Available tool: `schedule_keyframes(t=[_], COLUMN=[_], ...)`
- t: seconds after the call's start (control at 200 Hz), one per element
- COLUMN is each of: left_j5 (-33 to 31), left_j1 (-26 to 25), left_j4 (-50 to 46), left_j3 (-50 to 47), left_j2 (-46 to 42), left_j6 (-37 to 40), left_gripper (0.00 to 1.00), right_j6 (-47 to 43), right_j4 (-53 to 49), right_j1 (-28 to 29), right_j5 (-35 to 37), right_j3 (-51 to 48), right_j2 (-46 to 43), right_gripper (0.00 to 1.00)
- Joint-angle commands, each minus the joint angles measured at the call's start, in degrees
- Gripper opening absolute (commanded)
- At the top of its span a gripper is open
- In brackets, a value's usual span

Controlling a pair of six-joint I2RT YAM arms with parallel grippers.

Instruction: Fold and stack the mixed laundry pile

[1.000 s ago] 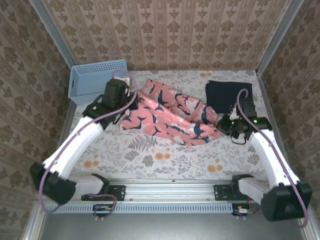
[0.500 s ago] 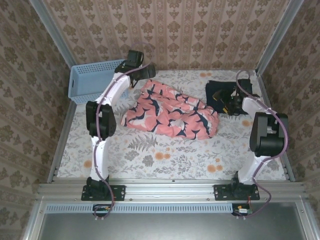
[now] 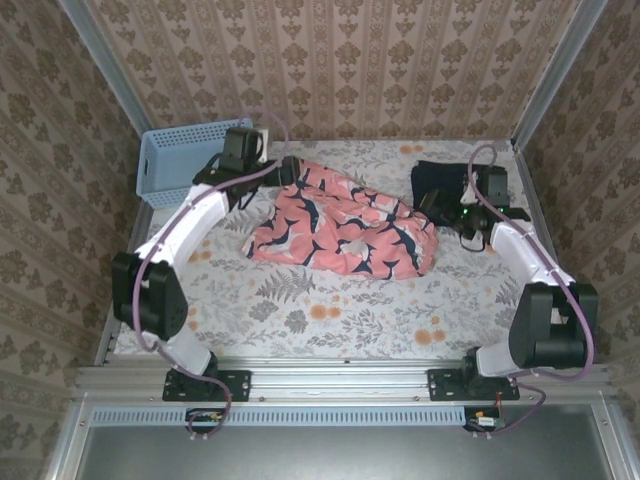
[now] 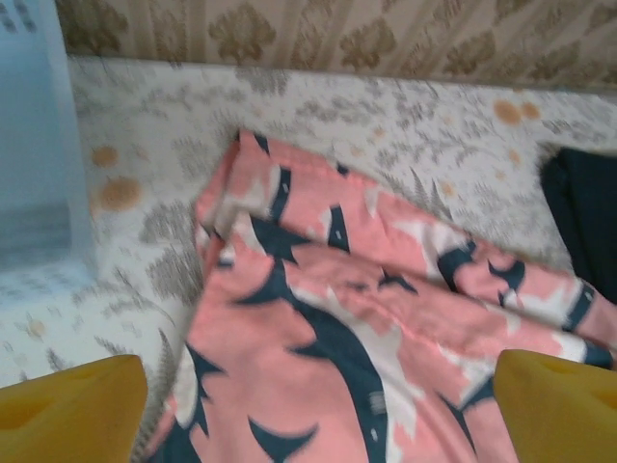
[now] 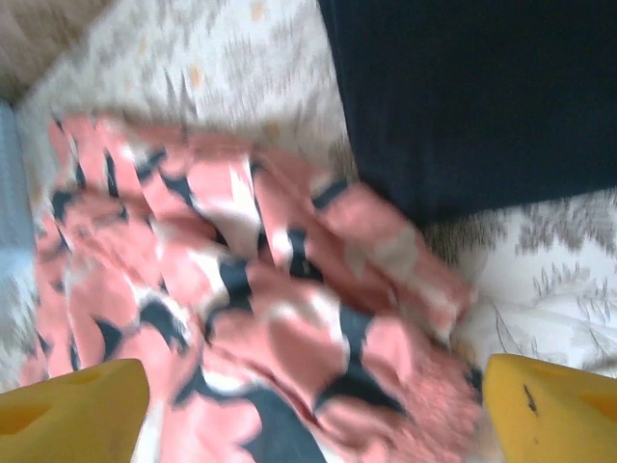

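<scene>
Pink printed garment [image 3: 340, 225] seems light, limp (likely slippery); pinch its corners. Left gripper [image 3: 288, 166] and right gripper [image 3: 435, 205] gape empty.

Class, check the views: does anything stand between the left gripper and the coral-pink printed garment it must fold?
Nothing visible does. The left gripper is open and aimed at the coral-pink garment, with only its cloth between the fingers. The blue basket sits off to the left, the navy garment to the right.
</scene>
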Motion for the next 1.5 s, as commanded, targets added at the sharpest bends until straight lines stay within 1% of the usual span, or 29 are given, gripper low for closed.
schedule_keyframes(t=[0.0,0.055,0.065,0.09,0.135,0.195,0.225,0.26,0.285,0.29,0.37,0.405,0.535,0.62,0.72,0.8,0.89,1.025,1.1,1.16,1.2,1.23,1.25,1.265,1.29,1.315,1.37,1.395,1.495], left_j5=[5.7,6.3,6.4,6.5,6.7,7.5,7.2,6.7,6.4,6.4,7.5,8.1,6.3,5.6,6.4,7.1,7.2,4.5,2.6,0.7,-0.5,-1.1,-1.5,-1.9,-2.7,-3.6,-5.5,-5.8,-5.5], left_j1=[-2.3,-3.4,-4.8,-6.0,-7.2,-8.0,-8.2,-8.3,-8.2,-8.2,-8.3,-8.6,-9.9,-10.5,-11.4,-12.8,-15.9,-22.1,-23.7,-22.7,-21.3,-19.9,-19.1,-18.5,-17.3,-16.1,-13.2,-11.8,-6.9], left_j4=[5.4,6.7,7.1,8.3,9.9,11.1,11.4,11.9,12.2,12.2,12.8,13.0,13.2,13.1,11.6,9.7,5.7,-1.1,-3.8,-6.0,-7.6,-8.4,-8.8,-9.1,-9.6,-10.0,-9.9,-9.7,-6.6], left_j3=[-9.4,-11.3,-11.5,-11.9,-12.0,-10.7,-9.8,-9.0,-8.6,-8.5,-7.4,-7.4,-10.4,-13.7,-18.7,-24.3,-30.2,-36.0,-37.1,-35.9,-34.0,-32.3,-30.9,-29.9,-28.4,-26.8,-24.2,-23.2,-21.4], left_j2=[-1.5,-1.4,-1.3,-0.7,1.0,4.4,6.3,8.6,10.2,10.6,15.1,16.3,17.2,16.5,15.0,11.1,3.6,-8.7,-13.6,-15.6,-16.3,-16.6,-16.8,-16.8,-16.9,-16.9,-16.3,-15.8,-12.6], left_j6=[-2.0,-3.1,-3.3,-3.5,-4.0,-4.4,-4.4,-4.4,-4.6,-4.7,-6.0,-6.5,-6.9,-6.8,-6.8,-7.8,-9.6,-14.6,-17.1,-16.8,-15.6,-14.3,-13.2,-12.4,-11.1,-9.7,-7.3,-6.4,-4.0], left_gripper=[0.83,0.71,0.69,0.62,0.51,0.33,0.26,0.15,0.0,0.0,0.0,0.0,0.0,0.0,0.0,0.0,0.0,0.0,0.0,0.16,0.21,0.26,0.33,0.4,0.5,0.58,0.77,0.79,0.79], right_j6=[-1.2,0.2,0.6,1.5,3.4,5.1,5.9,6.6,7.1,7.3,7.4,7.4,7.6,7.6,7.1,6.2,4.7,3.9,4.6,5.5,5.6,5.3,4.9,4.5,3.4,2.7,1.2,0.7,-0.9], right_j4=[-4.5,-4.0,-3.8,-3.1,-1.1,1.6,2.5,4.1,5.2,5.3,5.7,5.0,4.1,3.4,2.5,0.9,-2.2,-7.8,-9.8,-9.9,-11.5,-12.3,-12.9,-13.4,-14.1,-14.9,-17.2,-18.0,-20.0], right_j1=[5.5,9.0,9.6,11.0,13.4,15.6,16.1,16.6,16.9,16.9,17.7,18.2,19.2,20.1,20.9,21.5,22.5,25.0,26.0,26.0,25.9,25.9,25.8,25.8,25.7,25.4,24.5,24.0,21.0], right_j5=[0.7,0.9,1.0,1.4,2.2,5.3,6.6,7.7,8.6,8.8,9.4,10.8,11.3,11.0,10.8,10.0,9.9,9.5,8.9,7.6,7.1,7.0,7.0,7.1,7.2,7.4,9.0,9.5,11.8], right_j3=[-2.6,-2.5,-2.5,-2.4,-2.5,-2.4,-1.9,-1.5,-1.3,-1.2,1.6,2.7,4.1,2.9,-0.3,-3.0,-5.7,-9.6,-11.9,-12.7,-12.2,-11.3,-10.4,-9.8,-8.5,-7.2,-3.9,-2.6,-0.1], right_j2=[-3.8,-3.9,-3.8,-3.4,-2.6,-1.4,1.4,3.2,4.8,5.1,10.4,12.4,18.5,20.2,19.3,17.4,14.2,8.3,4.6,1.4,-0.5,-2.4,-3.4,-4.1,-4.9,-5.6,-6.6,-6.9,-7.4], right_gripper=[0.68,0.53,0.5,0.42,0.32,0.25,0.22,0.17,0.16,0.16,0.14,0.14,0.16,0.17,0.18,0.19,0.2,0.21,0.23,0.26,0.3,0.37,0.44,0.49,0.55,0.58,0.6,0.61,0.64])
